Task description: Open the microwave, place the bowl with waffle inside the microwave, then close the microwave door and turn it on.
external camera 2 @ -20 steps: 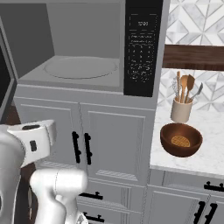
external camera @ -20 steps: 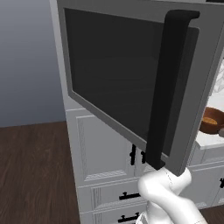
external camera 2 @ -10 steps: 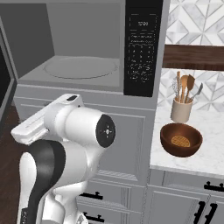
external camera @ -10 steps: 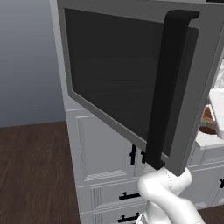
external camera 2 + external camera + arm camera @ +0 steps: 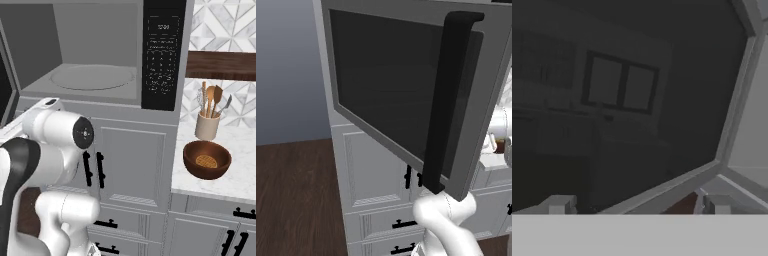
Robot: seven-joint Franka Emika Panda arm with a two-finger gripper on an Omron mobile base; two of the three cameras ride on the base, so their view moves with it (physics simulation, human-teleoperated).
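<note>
Right base view: microwave cavity exposed, microwave door swung wide; bowl with waffle on worktop; gripper spread apart, holding nothing.

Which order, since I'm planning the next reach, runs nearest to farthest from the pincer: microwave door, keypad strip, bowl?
1. microwave door: just ahead of the open pincer in the hand view.
2. keypad strip: middle of the right base view.
3. bowl: on the counter, far right.
</note>
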